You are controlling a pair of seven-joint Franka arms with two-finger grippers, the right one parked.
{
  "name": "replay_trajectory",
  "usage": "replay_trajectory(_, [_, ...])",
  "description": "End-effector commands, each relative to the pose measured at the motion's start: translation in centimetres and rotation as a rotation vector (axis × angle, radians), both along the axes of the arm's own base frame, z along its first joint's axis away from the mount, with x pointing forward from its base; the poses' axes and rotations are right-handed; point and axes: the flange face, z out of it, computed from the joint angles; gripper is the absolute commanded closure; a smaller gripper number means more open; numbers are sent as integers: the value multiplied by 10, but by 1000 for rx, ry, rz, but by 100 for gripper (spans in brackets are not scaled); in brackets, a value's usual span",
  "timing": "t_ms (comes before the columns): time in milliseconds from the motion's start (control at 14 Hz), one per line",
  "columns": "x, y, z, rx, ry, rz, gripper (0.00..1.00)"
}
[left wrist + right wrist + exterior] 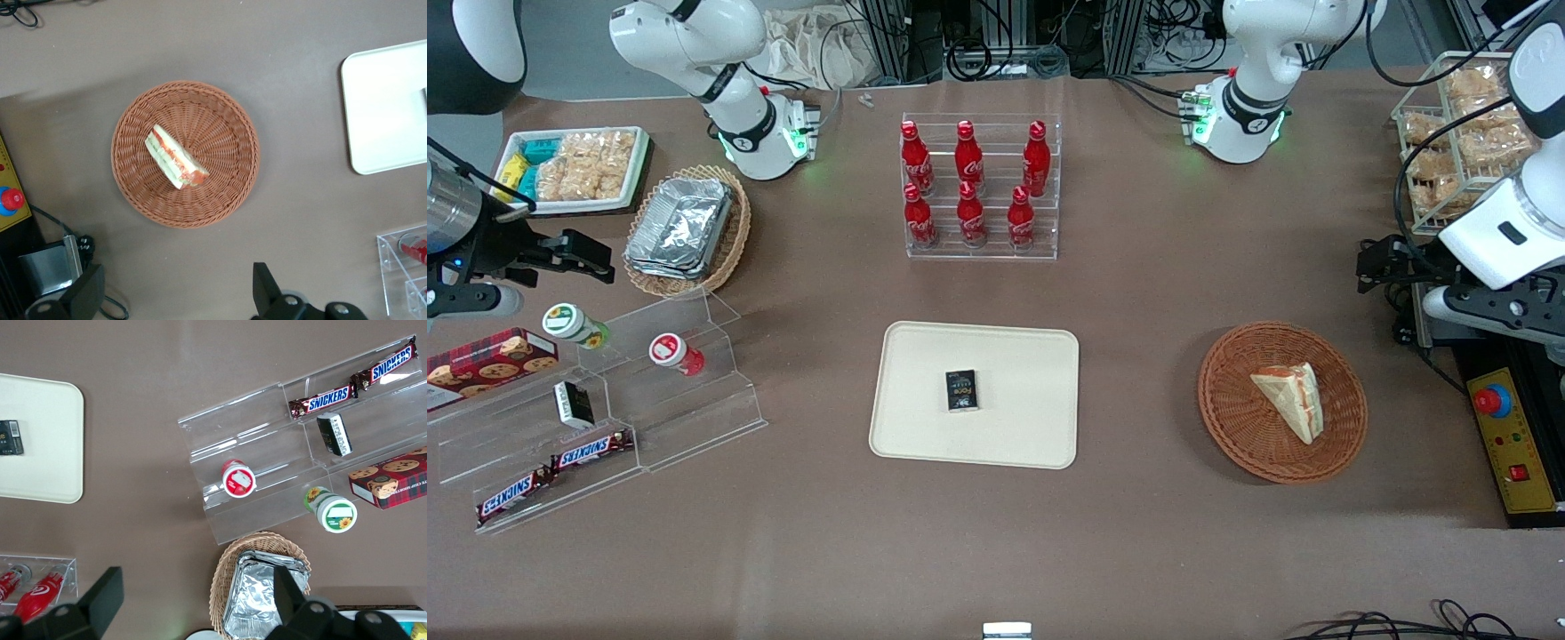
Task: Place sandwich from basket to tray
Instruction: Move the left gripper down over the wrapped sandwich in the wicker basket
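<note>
the sandwich [1291,396] lies on its side in the reddish-brown wicker basket [1232,418], which sits on the brown table [1138,293] toward the working arm's end, well apart from the cream tray [1014,427] near the middle of the table. a small black box [963,390] rests on the tray near its centre, and a clear rack of red cola bottles [969,187] stands farther from the front camera than the tray. the left arm's gripper [177,297] hangs above the table just outside the basket's rim, its two fingers [265,288] spread wide apart and holding nothing.
</note>
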Motion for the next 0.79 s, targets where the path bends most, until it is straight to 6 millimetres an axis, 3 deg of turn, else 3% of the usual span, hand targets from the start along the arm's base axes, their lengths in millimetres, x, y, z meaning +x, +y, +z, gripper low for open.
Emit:
replay_trajectory(0, [9, -1, 2, -20, 23, 31, 0])
replay_trajectory(286, [33, -2, -18, 9, 46, 39, 0])
replay_trajectory(357, [34, 0, -27, 12, 70, 108, 0])
replay_trajectory(714, [32, 7, -96, 19, 23, 475, 0])
